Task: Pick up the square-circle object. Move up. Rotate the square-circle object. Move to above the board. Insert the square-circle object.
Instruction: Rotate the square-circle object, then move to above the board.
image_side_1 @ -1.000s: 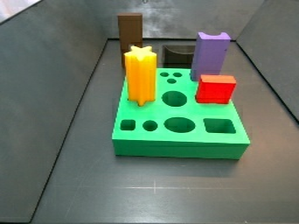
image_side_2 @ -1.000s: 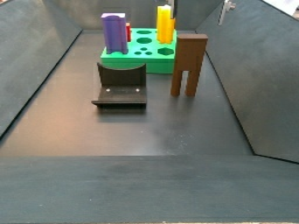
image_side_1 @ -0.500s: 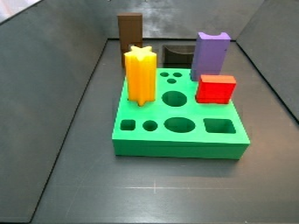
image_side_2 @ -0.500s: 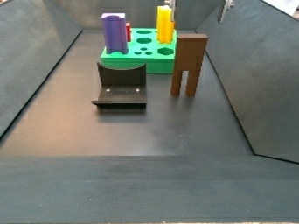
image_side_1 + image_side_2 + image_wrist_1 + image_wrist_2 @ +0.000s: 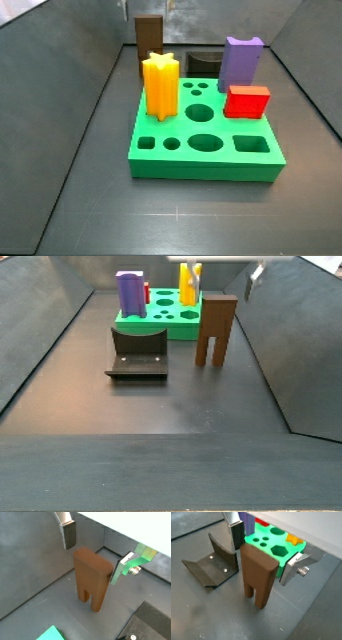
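The square-circle object [image 5: 90, 577] is a tall dark-brown block standing upright on its two legs on the dark floor, apart from the board. Both wrist views show my gripper [image 5: 95, 551] open just above it, one finger plate on each side of its top end [image 5: 258, 574]. Nothing is touching the pads. The board [image 5: 227, 165] is a thick green slab with shaped holes. In one side view the brown block [image 5: 217, 331] stands behind the board's far end [image 5: 167, 328], in the other in front of the board. Both gripper fingers and the underside of the gripper's body show at the top edge there.
A yellow star peg [image 5: 160, 85], a purple notched block [image 5: 241, 60] and a red cube [image 5: 247, 100] stand in the board. The dark fixture [image 5: 138, 351] sits on the floor next to the board, close to the brown block [image 5: 211, 567]. Grey walls slope up on both sides.
In a side view slightly more of the gripper shows at the top edge above the brown block. The pieces have not moved.
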